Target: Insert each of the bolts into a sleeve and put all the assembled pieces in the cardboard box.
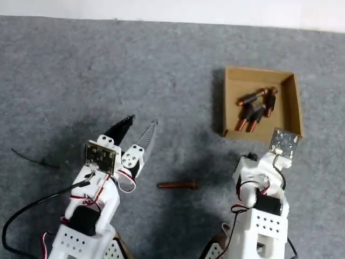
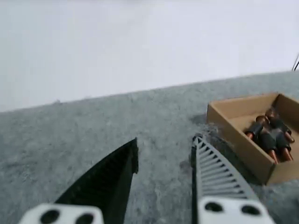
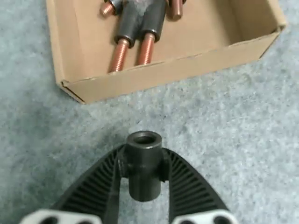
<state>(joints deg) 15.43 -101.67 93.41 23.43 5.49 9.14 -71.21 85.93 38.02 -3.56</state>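
Grey felt covers the table [image 1: 64, 65]. At the left, the left gripper [image 1: 143, 121] hovers with its jaws partly open and nothing between them. A copper bolt [image 1: 178, 185] lies flat between the two arms, its long axis running across from one arm toward the other; it sits well behind the left fingertips, outside the jaws (the high view shows this, the wrist views do not). The right wrist view adds that the right gripper [image 3: 142, 155] is clamped on a dark sleeve [image 3: 142, 170], bore end showing at the fingertips. Just beyond stands the cardboard box [image 3: 163, 70], holding assembled pieces [image 3: 138, 28].
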